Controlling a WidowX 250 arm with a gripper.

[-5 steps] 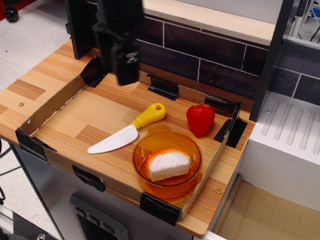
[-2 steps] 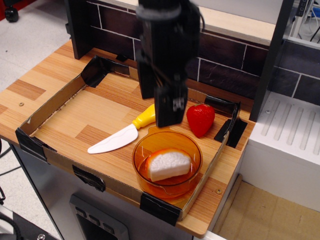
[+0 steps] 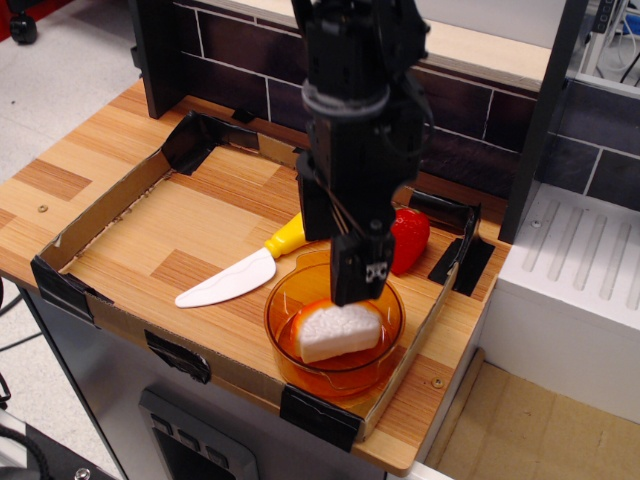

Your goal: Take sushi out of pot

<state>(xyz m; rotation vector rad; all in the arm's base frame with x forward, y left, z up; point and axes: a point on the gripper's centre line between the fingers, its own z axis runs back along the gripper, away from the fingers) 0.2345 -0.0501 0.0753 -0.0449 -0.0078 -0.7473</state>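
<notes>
The sushi (image 3: 338,334), a white bumpy wedge with an orange layer, lies inside the round translucent orange pot (image 3: 290,345) at the front right of the tray. My black gripper (image 3: 357,285) hangs straight down right above the sushi, its tip just over the pot's rim. The fingers look close together, but they are open. They hold nothing that I can see. The arm hides the pot's back rim.
A white toy knife with a yellow handle (image 3: 235,272) lies left of the pot. A red strawberry (image 3: 410,238) stands behind the pot, partly hidden by the arm. A low cardboard wall (image 3: 100,210) rings the wooden board. A white rack is at the right.
The gripper has moved from the back left of the tray to the right and forward, and has come down to just above the sushi in the pot. The objects have not moved.
</notes>
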